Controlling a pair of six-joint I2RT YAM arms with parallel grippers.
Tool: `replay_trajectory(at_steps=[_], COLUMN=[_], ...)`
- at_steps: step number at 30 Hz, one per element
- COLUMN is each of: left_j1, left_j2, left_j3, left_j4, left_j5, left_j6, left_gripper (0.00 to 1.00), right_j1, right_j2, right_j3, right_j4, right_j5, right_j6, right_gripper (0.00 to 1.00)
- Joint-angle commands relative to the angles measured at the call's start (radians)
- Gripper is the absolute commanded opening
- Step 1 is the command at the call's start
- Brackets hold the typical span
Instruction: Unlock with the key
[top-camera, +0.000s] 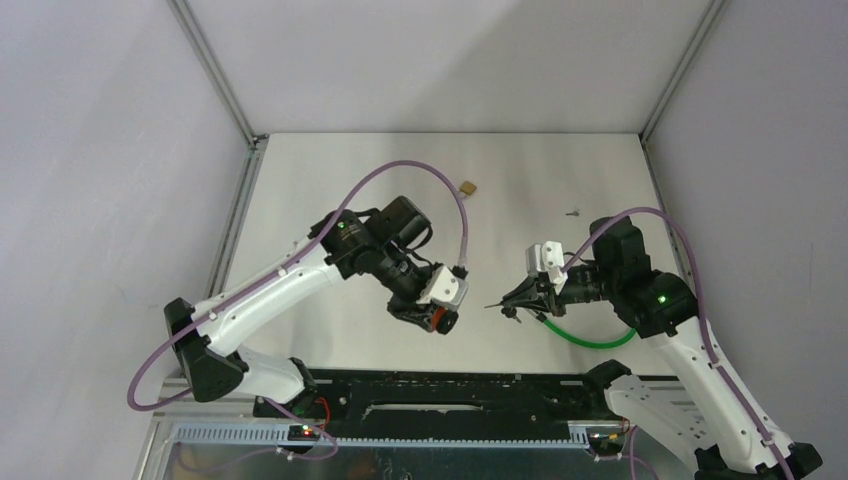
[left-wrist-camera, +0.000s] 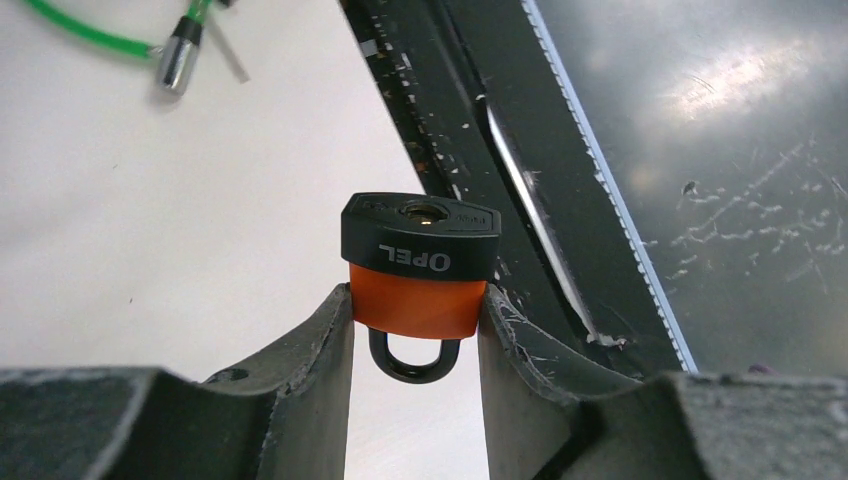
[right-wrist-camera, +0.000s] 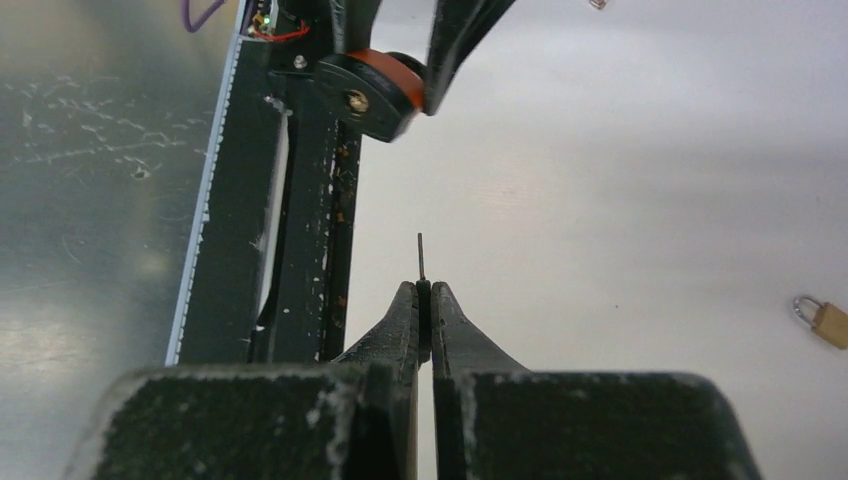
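Note:
My left gripper (left-wrist-camera: 415, 320) is shut on an orange and black padlock (left-wrist-camera: 420, 270), its keyhole end in view of the wrist camera and its black shackle between the fingers. The padlock also shows in the top view (top-camera: 440, 319) and in the right wrist view (right-wrist-camera: 368, 92), keyhole toward the right arm. My right gripper (right-wrist-camera: 424, 292) is shut on a key whose thin blade (right-wrist-camera: 421, 257) sticks out forward, pointing at the padlock with a gap between them. In the top view the right gripper (top-camera: 512, 303) is level with the padlock, a short way to its right.
A green cable (top-camera: 585, 340) with a metal end (left-wrist-camera: 176, 62) hangs by the right gripper. A small brass padlock (top-camera: 467, 187) lies at the table's back, also in the right wrist view (right-wrist-camera: 826, 320). A small metal piece (top-camera: 573, 212) lies back right. The black rail (top-camera: 450, 395) runs along the near edge.

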Motion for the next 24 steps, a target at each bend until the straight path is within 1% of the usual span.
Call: replay_trajectory(at_steps=[1, 3, 5, 9, 12, 17, 24], left_j1=[0.033, 0.035, 0.036, 0.044, 0.050, 0.068, 0.075], left_j2=[-0.008, -0.004, 0.007, 0.060, 0.089, 0.144, 0.203], left_j3=[0.019, 0.020, 0.029, 0.058, 0.063, 0.098, 0.158], left_j4=[0.060, 0.069, 0.068, 0.029, 0.035, 0.020, 0.004], left_j5=[0.030, 0.033, 0.052, 0.144, 0.190, 0.269, 0.302], left_j6=[-0.051, -0.054, -0.058, -0.077, -0.105, -0.135, -0.179], left_gripper=[0.00, 0.00, 0.00, 0.00, 0.00, 0.00, 0.00], right_j1=[0.008, 0.010, 0.022, 0.058, 0.078, 0.160, 0.253], right_j2=[0.010, 0.027, 0.040, 0.022, -0.004, -0.057, -0.072], right_j3=[0.040, 0.046, 0.053, 0.054, 0.052, 0.053, 0.053], right_j4=[0.086, 0.111, 0.112, 0.123, 0.121, 0.074, 0.041], right_j5=[-0.024, -0.033, -0.030, 0.010, 0.013, 0.075, 0.162], right_j6=[0.119, 0.156, 0.153, 0.101, 0.055, -0.042, -0.089], right_gripper=[0.00, 0.00, 0.00, 0.00, 0.00, 0.00, 0.00])
